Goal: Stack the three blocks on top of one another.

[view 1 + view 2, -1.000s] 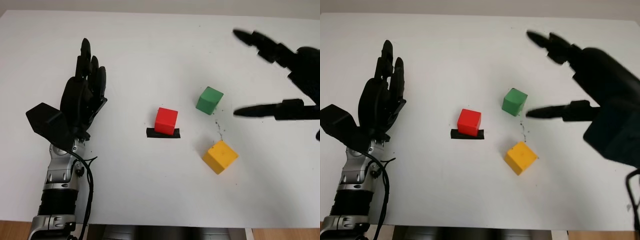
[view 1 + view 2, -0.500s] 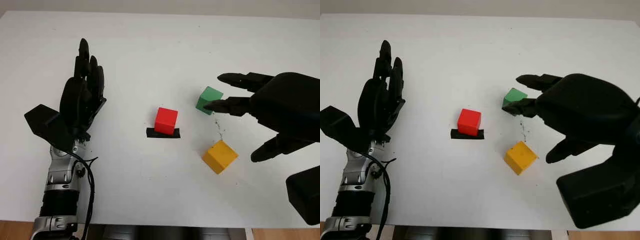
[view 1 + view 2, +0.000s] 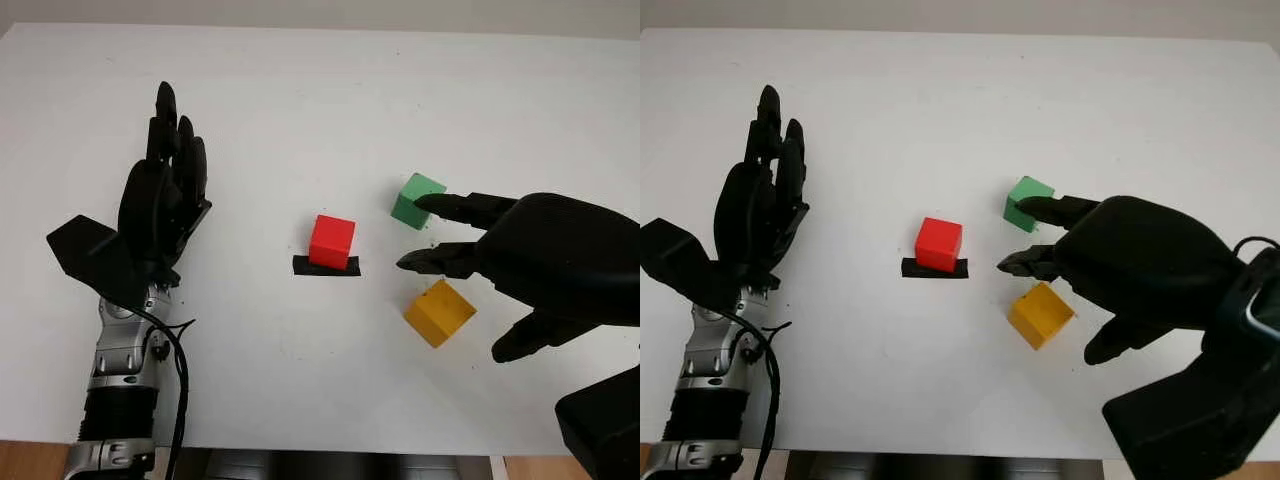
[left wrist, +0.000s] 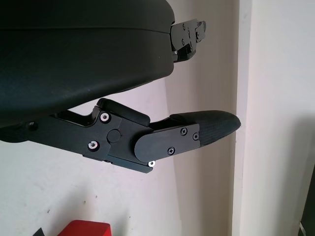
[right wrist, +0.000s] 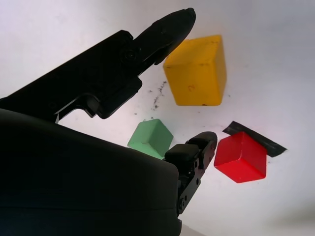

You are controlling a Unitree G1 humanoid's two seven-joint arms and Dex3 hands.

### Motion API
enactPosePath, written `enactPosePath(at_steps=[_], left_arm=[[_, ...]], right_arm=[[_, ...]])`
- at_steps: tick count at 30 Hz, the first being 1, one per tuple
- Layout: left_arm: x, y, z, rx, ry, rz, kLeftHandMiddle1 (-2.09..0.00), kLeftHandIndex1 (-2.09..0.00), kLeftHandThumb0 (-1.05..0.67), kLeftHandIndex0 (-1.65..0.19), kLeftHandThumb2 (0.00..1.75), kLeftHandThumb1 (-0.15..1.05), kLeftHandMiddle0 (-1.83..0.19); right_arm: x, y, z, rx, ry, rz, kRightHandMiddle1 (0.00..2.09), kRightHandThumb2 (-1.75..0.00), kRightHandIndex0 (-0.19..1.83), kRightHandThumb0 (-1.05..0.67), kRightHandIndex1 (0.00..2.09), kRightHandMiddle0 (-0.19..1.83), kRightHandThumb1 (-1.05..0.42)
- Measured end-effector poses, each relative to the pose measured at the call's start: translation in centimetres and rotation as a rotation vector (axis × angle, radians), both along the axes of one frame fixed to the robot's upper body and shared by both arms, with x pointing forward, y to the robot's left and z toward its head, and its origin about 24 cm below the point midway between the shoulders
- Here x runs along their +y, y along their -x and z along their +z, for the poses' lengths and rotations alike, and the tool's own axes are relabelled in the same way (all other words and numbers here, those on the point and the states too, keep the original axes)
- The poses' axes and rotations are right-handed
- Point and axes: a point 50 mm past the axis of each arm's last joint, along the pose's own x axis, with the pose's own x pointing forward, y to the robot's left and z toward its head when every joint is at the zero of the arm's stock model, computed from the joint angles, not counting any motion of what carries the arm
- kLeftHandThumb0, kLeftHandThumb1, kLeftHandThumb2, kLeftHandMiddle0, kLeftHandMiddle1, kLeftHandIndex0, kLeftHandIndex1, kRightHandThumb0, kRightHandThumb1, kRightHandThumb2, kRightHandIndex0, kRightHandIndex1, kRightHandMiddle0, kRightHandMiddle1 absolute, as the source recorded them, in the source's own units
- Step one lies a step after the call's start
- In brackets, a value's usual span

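Observation:
A red block (image 3: 332, 241) stands on a strip of black tape (image 3: 326, 266) at the table's middle. To its right lie a green block (image 3: 413, 200) and, nearer me, a yellow block (image 3: 439, 312), all apart from one another. My right hand (image 3: 445, 278) is open and hovers beside the yellow block. One fingertip (image 3: 425, 203) reaches over the green block's right edge, and the thumb (image 3: 512, 343) hangs to the yellow block's right. The right wrist view has the yellow block (image 5: 197, 71), green block (image 5: 150, 137) and red block (image 5: 241, 156) below the fingers. My left hand (image 3: 160, 200) is open at the left.
The white table (image 3: 300, 100) carries small dark specks (image 3: 437, 255) between the green and yellow blocks. Its near edge (image 3: 330, 452) runs along the bottom. The red block's corner (image 4: 86, 228) peeks into the left wrist view.
My right hand came in from the far right, passed by the green block and dropped nearer, toward the yellow block. The blocks and left hand stayed put.

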Motion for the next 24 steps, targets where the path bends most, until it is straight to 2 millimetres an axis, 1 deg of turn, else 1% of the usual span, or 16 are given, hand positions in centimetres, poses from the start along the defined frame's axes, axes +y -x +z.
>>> enactPosePath(at_steps=[5,12,18,24], left_arm=[[0.0,0.1,-0.2,0.007,-0.006,0.002,0.0,0.0,-0.71,0.19,0.63,1.05,0.19],[0.0,0.2,-0.2,-0.008,-0.024,0.008,0.0,0.0,-0.7,0.19,0.63,1.05,0.19],[0.0,0.3,-0.2,-0.009,-0.035,0.008,0.0,0.0,-0.69,0.19,0.63,1.05,0.19],[0.0,0.3,-0.2,-0.015,-0.039,0.009,0.0,0.0,-0.68,0.19,0.63,1.05,0.19]], right_arm=[[-0.1,0.2,-0.8,0.004,-0.016,0.0,0.08,-0.06,0.14,-0.61,0.06,0.63,-0.71],[-0.5,-0.2,-1.4,-0.03,-0.065,-0.01,0.08,-0.06,0.16,-0.52,0.07,0.67,-0.72],[-0.9,-0.6,-2.0,-0.058,-0.084,-0.008,0.07,-0.06,0.17,-0.5,0.07,0.68,-0.73],[-1.3,-1.2,-2.5,-0.096,-0.075,-0.021,0.06,-0.05,0.19,-0.52,0.07,0.67,-0.73]])
